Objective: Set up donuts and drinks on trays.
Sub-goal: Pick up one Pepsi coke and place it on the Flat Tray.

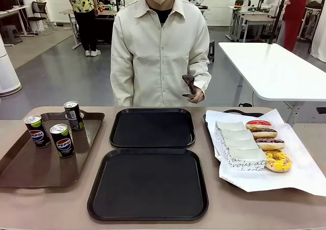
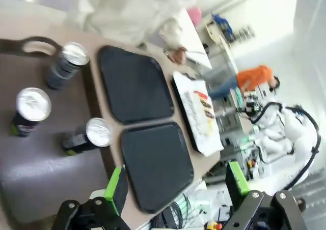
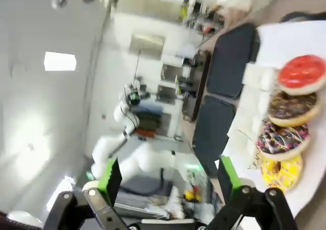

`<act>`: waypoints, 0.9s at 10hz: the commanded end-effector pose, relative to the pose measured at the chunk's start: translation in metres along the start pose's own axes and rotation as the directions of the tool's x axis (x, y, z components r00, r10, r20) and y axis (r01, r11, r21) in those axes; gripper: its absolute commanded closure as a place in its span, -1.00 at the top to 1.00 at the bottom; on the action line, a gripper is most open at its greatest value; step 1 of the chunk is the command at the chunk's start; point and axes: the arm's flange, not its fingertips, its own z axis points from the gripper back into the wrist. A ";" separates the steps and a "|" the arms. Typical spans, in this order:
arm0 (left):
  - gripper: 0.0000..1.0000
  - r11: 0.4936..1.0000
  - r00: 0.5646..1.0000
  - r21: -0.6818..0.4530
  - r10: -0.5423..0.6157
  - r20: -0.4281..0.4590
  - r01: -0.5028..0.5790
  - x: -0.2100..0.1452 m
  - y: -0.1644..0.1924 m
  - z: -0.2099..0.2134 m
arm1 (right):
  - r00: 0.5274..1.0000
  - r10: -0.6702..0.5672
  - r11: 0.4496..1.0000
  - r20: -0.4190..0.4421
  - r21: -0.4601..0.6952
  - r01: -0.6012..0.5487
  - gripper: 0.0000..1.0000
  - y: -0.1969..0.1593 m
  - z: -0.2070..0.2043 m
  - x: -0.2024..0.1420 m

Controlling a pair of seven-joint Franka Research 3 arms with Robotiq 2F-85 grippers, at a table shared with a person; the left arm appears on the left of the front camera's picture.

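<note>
Left pincer [image 2: 175, 189] apart, empty, short of brown tray [image 2: 35, 179]; three cans [image 2: 86, 136] upright just ahead, nearest this arm. Right pincer [image 3: 169, 181] apart, seemingly held high; donuts [image 3: 288, 138] to its side. Black trays [image 1: 147, 184] lie between.

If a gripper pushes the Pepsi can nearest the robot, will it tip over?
Probably, if pushed high: the can is slim, tall and upright. Pushed low, it may slide on the smooth brown tray. Once down, its round body could roll.
</note>
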 end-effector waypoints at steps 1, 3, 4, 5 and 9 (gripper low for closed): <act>1.00 0.996 0.999 0.088 0.003 0.035 -0.007 -0.013 0.015 -0.002 | 0.948 -0.257 0.964 0.189 -0.017 0.264 1.00 0.007 0.024 0.020; 1.00 0.989 0.999 0.144 0.020 0.047 -0.027 -0.014 0.027 0.004 | 0.924 -0.271 0.950 0.271 -0.081 0.302 1.00 0.016 0.054 0.005; 1.00 0.985 0.999 0.170 0.031 0.044 -0.038 -0.012 0.032 0.006 | 0.928 -0.267 0.947 0.260 -0.108 0.303 1.00 0.022 0.059 -0.001; 1.00 0.981 0.999 0.188 0.032 0.044 -0.039 -0.011 0.035 0.005 | 0.931 -0.277 0.939 0.237 -0.137 0.314 1.00 0.026 0.061 -0.005; 1.00 0.931 1.000 0.366 0.012 -0.004 -0.009 -0.008 0.034 0.002 | 0.929 -0.331 0.885 0.167 -0.288 0.367 1.00 0.025 0.052 -0.006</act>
